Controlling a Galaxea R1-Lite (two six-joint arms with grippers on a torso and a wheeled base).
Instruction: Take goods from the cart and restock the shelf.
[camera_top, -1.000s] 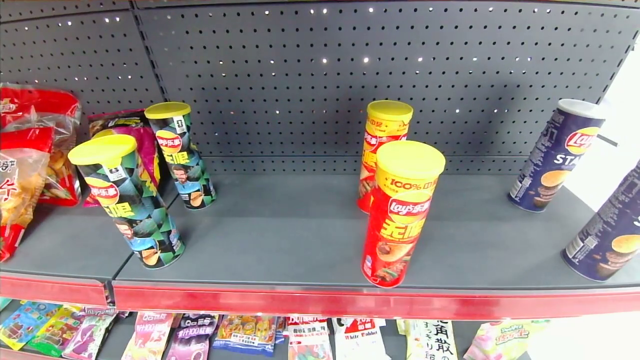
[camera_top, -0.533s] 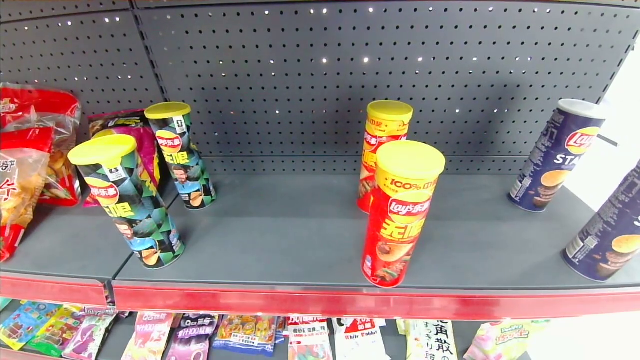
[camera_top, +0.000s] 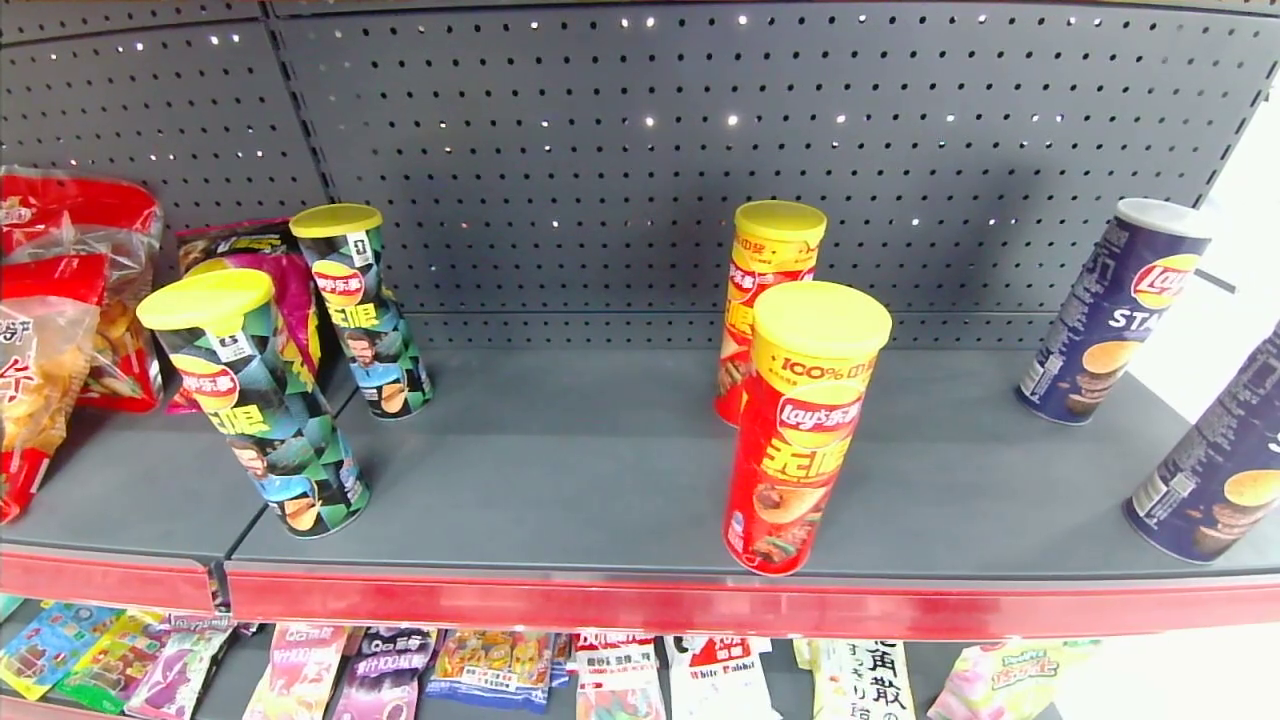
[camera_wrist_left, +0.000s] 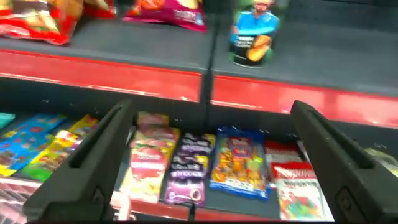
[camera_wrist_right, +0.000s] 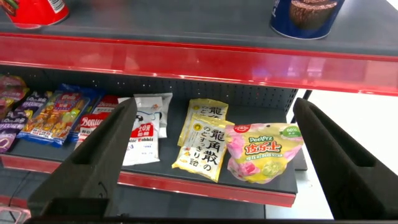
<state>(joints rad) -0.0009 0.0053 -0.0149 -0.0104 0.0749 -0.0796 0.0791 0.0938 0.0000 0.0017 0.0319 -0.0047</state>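
Shelf (camera_top: 600, 470) holds 6 standing chip cans (camera_top: 805, 430) beside snack bags (camera_top: 60, 300).

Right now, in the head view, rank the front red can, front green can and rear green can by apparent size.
1. front red can, narrowly largest.
2. front green can, close behind.
3. rear green can, smallest, but farther back, so true size unsure.

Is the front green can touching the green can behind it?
Apart. The head view shows bare shelf between the front green can and the rear green can.
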